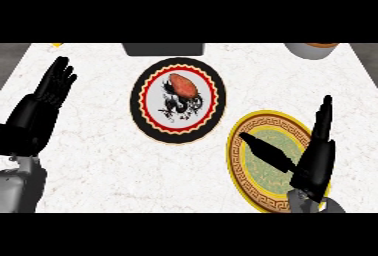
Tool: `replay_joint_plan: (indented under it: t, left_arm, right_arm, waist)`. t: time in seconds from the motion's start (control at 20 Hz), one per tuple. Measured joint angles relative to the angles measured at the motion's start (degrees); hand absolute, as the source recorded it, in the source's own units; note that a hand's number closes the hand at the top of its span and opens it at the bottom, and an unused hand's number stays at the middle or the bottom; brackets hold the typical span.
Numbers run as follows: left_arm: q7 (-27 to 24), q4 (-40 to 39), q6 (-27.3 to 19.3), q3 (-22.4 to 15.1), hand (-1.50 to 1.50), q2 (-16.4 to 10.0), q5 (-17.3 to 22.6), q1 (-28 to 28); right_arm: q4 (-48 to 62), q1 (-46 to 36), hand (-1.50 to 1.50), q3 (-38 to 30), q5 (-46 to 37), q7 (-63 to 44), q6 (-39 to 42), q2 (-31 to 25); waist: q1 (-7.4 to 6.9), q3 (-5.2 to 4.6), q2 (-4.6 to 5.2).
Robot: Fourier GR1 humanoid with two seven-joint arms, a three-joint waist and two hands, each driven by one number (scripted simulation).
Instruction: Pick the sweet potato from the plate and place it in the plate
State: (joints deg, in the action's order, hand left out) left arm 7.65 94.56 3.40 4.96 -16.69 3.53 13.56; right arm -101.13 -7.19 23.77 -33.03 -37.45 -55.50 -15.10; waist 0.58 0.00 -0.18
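the sweet potato (183, 85) is lying on the black-rimmed plate (137, 100). the right hand (314, 159) is hovering over the yellow-rimmed plate (235, 150), fingers straight, thumb spread apart. the left hand (43, 105) is resting open at the left.

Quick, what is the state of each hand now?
Left hand: open, fingers straight, holding nothing.
Right hand: open, fingers straight, holding nothing.

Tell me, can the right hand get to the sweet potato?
Probably yes. The open right hand hovers over the yellow plate, and nothing lies between it and the sweet potato.
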Motion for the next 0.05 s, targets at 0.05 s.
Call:
replay_joint_plan:
  t: [0.05]
  left_arm:
    - [-0.09, 0.11, 0.05, -0.04, 0.00, 0.21, -0.21, -0.14]
  right_arm:
    - [-1.45, 1.45, -1.50, -0.35, -0.20, 0.20, 0.60, -0.71]
  waist:
    - [-0.05, 0.00, 0.01]
